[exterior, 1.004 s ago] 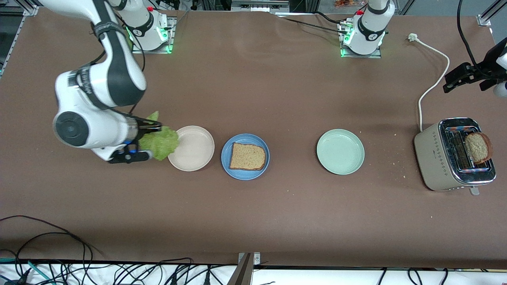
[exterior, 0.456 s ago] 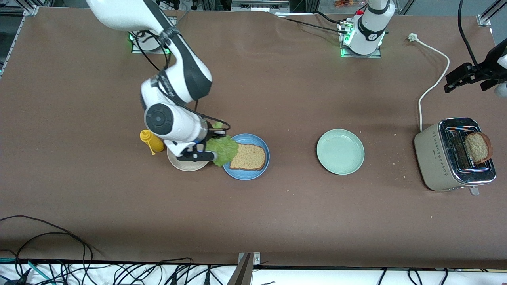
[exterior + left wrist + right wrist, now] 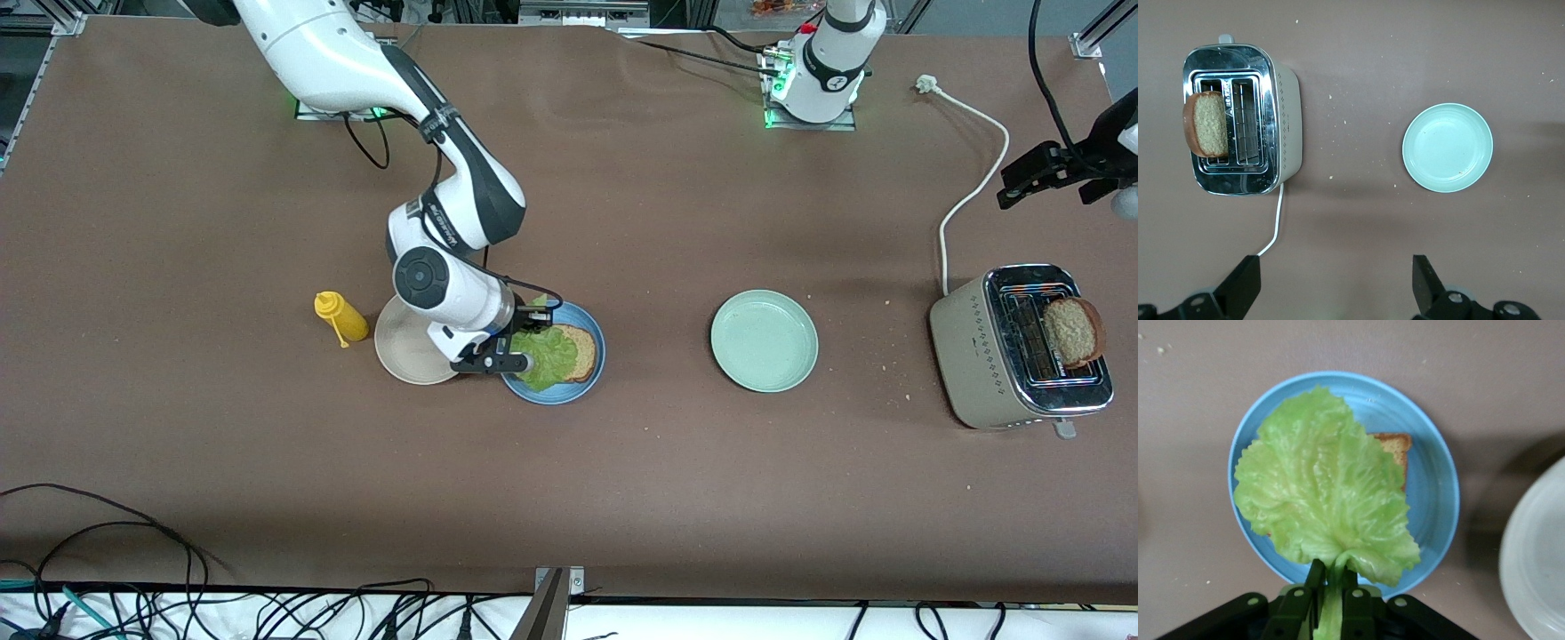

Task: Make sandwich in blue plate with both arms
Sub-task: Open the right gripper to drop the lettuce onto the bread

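The blue plate [image 3: 594, 369] holds one brown bread slice [image 3: 582, 349]. A crinkled green lettuce leaf [image 3: 544, 353] covers most of that slice. My right gripper [image 3: 531, 338] is over the plate's edge toward the right arm's end, shut on the leaf's stem. The right wrist view shows the leaf [image 3: 1321, 493] spread over the plate [image 3: 1438, 500], with one corner of the bread [image 3: 1397, 447] showing and the gripper [image 3: 1335, 580] pinching the stem. A second bread slice [image 3: 1074, 332] stands in the toaster [image 3: 987, 347]. My left gripper [image 3: 1013, 185] waits open above the table near the toaster's cord, its fingers [image 3: 1245, 287] wide apart.
A beige plate [image 3: 397, 342] sits beside the blue plate, partly under the right arm. A yellow squeeze bottle [image 3: 340, 317] lies past it toward the right arm's end. A mint-green plate [image 3: 764, 340] lies between the blue plate and the toaster. A white cord [image 3: 973, 169] trails from the toaster.
My right arm carried the lettuce leaf from beside the beige plate across it to over the blue plate and bread. The yellow bottle came into view. The left arm stayed still.
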You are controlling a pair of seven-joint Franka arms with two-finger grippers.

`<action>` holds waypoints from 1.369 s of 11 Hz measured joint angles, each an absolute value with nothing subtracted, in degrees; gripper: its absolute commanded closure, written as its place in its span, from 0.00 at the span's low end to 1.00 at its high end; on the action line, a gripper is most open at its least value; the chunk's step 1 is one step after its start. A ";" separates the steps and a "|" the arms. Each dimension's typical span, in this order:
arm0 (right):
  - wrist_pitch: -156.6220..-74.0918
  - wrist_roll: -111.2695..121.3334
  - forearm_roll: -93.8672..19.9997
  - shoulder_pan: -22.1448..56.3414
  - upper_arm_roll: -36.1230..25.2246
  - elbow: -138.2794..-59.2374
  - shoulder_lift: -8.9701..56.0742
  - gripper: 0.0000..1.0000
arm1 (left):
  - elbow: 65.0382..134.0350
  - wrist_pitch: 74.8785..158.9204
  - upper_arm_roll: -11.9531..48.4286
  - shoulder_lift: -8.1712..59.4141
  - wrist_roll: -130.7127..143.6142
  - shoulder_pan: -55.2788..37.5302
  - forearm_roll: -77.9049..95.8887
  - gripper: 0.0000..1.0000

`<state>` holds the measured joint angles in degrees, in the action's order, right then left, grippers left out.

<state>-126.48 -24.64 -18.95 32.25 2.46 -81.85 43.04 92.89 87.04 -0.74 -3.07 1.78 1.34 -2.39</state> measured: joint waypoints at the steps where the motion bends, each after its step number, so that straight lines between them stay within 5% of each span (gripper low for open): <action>1: -126.76 -24.66 -18.99 32.76 2.50 -81.87 44.27 0.36 | 92.88 87.03 -0.75 -3.06 1.78 1.36 -2.39 0.00; 2: -127.23 -24.45 -19.00 33.19 2.57 -81.85 45.75 0.02 | 92.87 87.03 -0.79 -3.05 1.78 1.36 -2.39 0.00; 8: -127.80 -24.04 -16.52 33.67 2.66 -77.89 44.71 0.00 | 92.84 87.02 -0.98 -3.04 1.77 1.38 -2.39 0.00; 15: -103.72 -23.85 -11.49 33.34 -3.51 -77.09 30.19 0.00 | 92.80 86.98 -1.34 -2.44 1.62 1.73 -2.39 0.00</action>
